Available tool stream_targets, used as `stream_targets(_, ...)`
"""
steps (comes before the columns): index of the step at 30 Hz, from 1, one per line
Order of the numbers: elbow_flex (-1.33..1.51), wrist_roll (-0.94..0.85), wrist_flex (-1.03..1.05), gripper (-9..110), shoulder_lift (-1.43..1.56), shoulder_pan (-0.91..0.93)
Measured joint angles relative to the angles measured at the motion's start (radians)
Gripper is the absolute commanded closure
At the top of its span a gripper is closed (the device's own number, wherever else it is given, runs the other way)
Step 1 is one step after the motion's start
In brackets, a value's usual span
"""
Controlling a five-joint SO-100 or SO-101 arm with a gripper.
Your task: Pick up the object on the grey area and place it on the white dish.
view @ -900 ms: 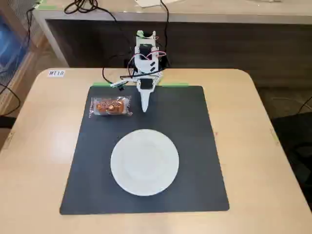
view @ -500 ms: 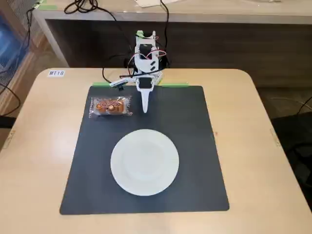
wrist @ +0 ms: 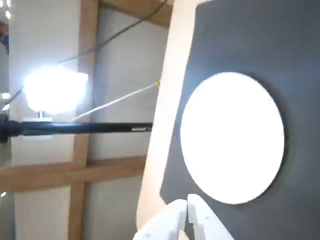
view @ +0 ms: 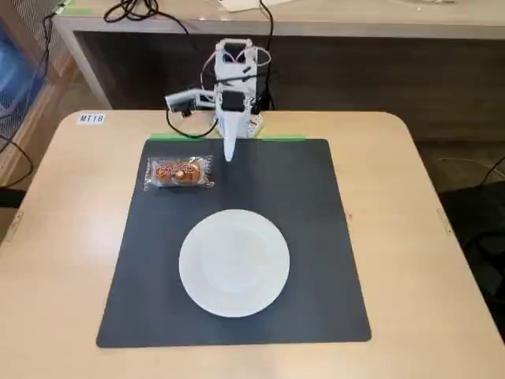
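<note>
On the grey mat (view: 308,260), left of the closed, empty tool (view: 230,155) in the fixed view, lies the wrapped snack (view: 179,172) (plate (view: 234,263) bare); slippery wrapper could slide from 2 descending fingers.

The table (view: 410,237) has a smooth, pale wood-look top with a faint sheen. On it lies a dark grey mat (view: 316,237), flat and matt, catching no reflections. The white dish (view: 234,262) at the lower middle of the fixed view looks smooth and slightly glossy, like glazed ceramic or hard plastic; which one cannot be told. The snack (view: 179,172) at the upper left of the mat is sealed in clear, shiny plastic wrap with crinkled edges. The arm (view: 233,95) and its gripper (wrist: 187,212) are white, smooth plastic with a dull finish. Green tape (view: 281,137) along the mat's top edge looks matt.
</note>
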Motion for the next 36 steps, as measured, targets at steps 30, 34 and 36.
stream_targets(30, -0.517, -0.442, 0.554, 65, -1.040, 0.557)
stream_targets(34, -0.517, -0.442, 0.555, 59, -1.068, 0.589)
stream_targets(36, -0.518, -0.442, 0.554, 57, -1.068, 0.595)
